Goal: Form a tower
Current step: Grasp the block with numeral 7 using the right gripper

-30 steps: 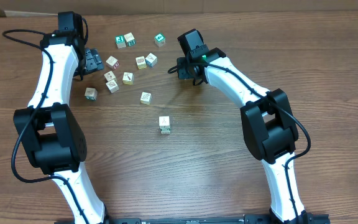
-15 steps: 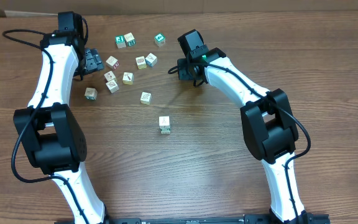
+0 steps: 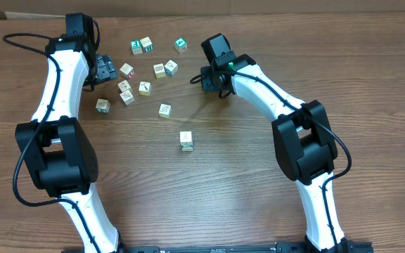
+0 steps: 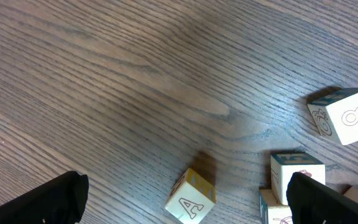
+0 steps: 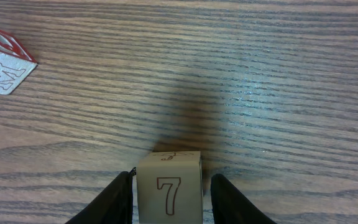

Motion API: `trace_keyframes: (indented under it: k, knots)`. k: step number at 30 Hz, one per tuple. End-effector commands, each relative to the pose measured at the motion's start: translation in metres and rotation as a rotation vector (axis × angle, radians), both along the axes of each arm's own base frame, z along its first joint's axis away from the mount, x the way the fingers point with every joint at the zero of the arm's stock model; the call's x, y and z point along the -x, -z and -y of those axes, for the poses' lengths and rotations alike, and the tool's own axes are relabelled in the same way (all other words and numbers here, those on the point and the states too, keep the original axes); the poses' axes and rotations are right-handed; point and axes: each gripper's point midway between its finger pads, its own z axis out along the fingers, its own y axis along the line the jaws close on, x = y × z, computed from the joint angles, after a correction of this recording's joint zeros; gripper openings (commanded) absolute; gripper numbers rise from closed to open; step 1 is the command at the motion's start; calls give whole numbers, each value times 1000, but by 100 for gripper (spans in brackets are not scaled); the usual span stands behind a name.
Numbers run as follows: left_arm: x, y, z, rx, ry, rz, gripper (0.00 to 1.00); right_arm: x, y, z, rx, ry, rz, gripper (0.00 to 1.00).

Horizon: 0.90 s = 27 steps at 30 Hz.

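Observation:
The tower (image 3: 186, 140) stands as a short narrow stack of pale picture cubes mid-table, apart from both arms. My right gripper (image 3: 204, 76) (image 5: 170, 200) is down at the tabletop, part open around a pale cube marked 7 (image 5: 169, 186), not yet gripping it. From overhead that cube is hidden under the gripper. My left gripper (image 3: 105, 70) (image 4: 184, 200) is open wide at the back left, and a loose cube marked A (image 4: 190, 196) lies on the table below its fingertips, touching neither.
Several loose cubes (image 3: 144, 88) lie scattered across the back of the table between the arms, one green-faced (image 3: 181, 45). The left wrist view shows a cube marked 8 (image 4: 351, 116) and more cubes (image 4: 296, 175) by the right finger. A red-edged M cube (image 5: 2, 62) lies far left.

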Motion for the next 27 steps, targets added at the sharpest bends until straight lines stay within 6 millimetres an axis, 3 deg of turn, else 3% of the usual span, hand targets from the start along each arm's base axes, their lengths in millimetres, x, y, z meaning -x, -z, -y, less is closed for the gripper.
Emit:
trace_keyframes:
  k: [1, 6, 10, 20, 27]
  knots:
    - [-1, 3, 2, 1, 14, -9, 100, 1, 16, 2, 13, -4, -21, 38]
    - [-1, 3, 2, 1, 14, -9, 99, 1, 16, 2, 13, -5, -21, 37]
    - [-1, 3, 2, 1, 14, -10, 100, 0, 16, 1, 12, -4, -18, 28]
    - [-1, 3, 2, 1, 14, -9, 99, 5, 19, 4, 22, -5, -40, 37]
    - [-1, 3, 2, 1, 14, -9, 100, 3, 18, 3, 19, -4, -32, 33]
